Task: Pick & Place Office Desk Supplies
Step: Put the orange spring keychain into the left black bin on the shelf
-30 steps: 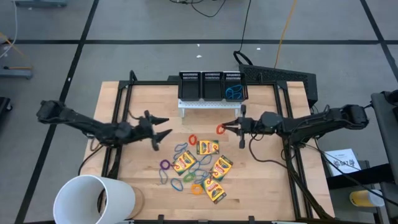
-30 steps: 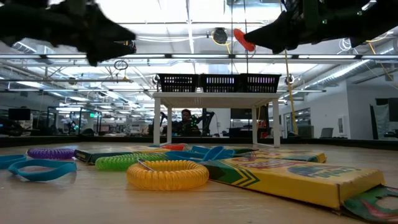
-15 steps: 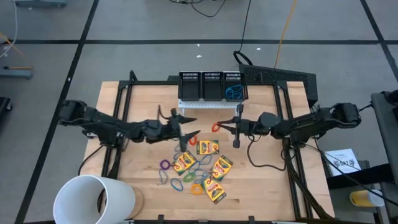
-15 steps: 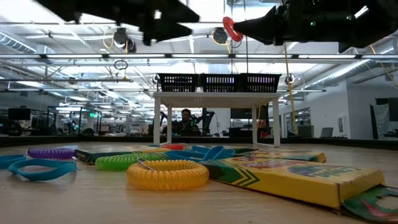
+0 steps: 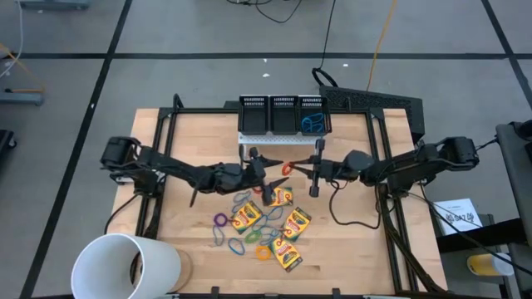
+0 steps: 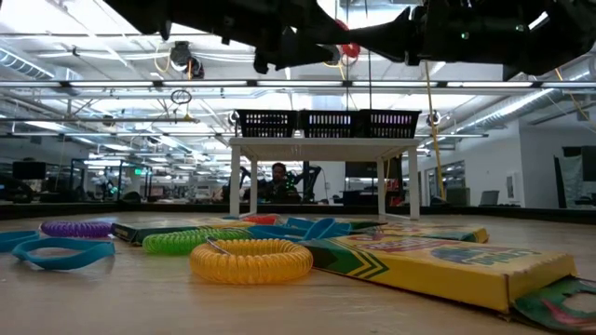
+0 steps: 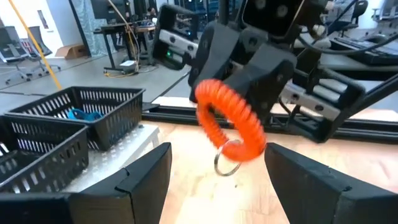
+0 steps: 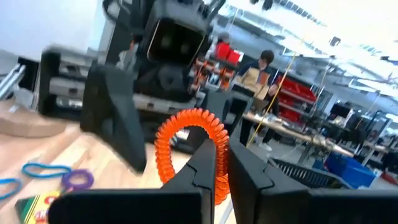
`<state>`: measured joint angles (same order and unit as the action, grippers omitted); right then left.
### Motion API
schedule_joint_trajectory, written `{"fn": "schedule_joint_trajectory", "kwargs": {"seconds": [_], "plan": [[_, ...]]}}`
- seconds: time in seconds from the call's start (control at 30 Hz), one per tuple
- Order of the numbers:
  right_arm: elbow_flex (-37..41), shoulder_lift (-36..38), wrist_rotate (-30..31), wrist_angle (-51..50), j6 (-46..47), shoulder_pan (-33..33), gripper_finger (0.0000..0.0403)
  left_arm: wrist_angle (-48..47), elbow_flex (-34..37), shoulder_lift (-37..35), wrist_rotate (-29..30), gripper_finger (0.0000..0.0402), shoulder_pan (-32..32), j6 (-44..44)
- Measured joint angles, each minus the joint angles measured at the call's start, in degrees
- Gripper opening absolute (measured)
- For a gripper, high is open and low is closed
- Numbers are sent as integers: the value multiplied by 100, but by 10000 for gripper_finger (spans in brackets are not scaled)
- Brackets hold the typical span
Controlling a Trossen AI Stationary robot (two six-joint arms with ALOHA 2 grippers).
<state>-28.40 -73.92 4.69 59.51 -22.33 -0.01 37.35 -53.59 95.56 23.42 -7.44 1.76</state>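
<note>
The right end effector (image 8: 214, 177) was clamped on the orange band (image 7: 227, 121), held between the left end effector's (image 7: 214, 180) spread fingers; a mistimed release could drop it onto the table (image 5: 179, 145).

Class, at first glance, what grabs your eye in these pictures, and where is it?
An orange coil loop hangs above mid-table, pinched in the right gripper, with the left gripper open right in front of it. Below lies a heap of crayon boxes and coloured loops; a big white cup fills the table's near-left corner.
</note>
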Motion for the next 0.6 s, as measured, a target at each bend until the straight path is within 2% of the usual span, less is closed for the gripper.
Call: {"fn": "schedule_joint_trajectory", "kwargs": {"seconds": [0.33,0.43,0.6], "plan": [[0,-4,0,-114,-7,0,13,66,-41,-6,2,258,15,122],[0,-4,0,-110,-2,0,13,50,-41,-6,-57,224,57,-8],[0,-4,0,-128,4,0,13,47,-41,-6,-261,133,130,-320]]}}
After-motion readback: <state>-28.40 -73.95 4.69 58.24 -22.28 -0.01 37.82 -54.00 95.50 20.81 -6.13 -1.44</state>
